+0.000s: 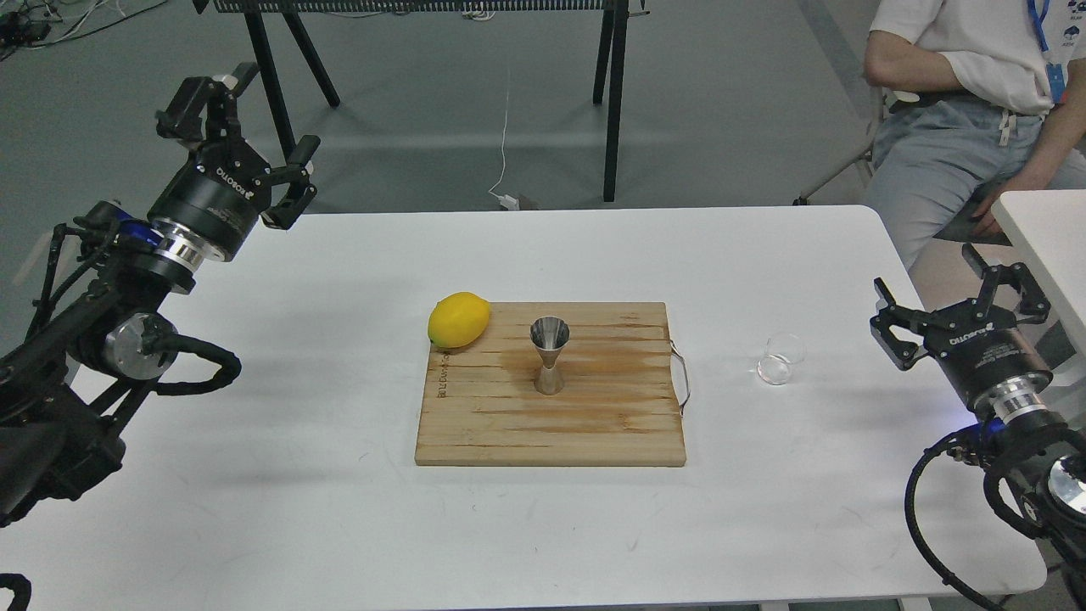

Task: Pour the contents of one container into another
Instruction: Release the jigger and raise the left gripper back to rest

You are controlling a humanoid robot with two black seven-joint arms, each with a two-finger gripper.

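Observation:
The clear glass beaker (780,359) rests on the white table (339,526), to the right of the wooden cutting board (551,428). Upright near the board's middle is the steel jigger (550,356). My right gripper (954,293) hovers open near the table's right edge, to the right of the beaker and apart from it, holding nothing. My left gripper (265,119) is raised over the far left corner of the table, open and empty, far from both containers.
A yellow lemon (459,320) lies at the board's far left corner. A metal handle (682,378) sticks out of the board's right side. A seated person (976,102) is at the far right, beside a second white table (1048,225).

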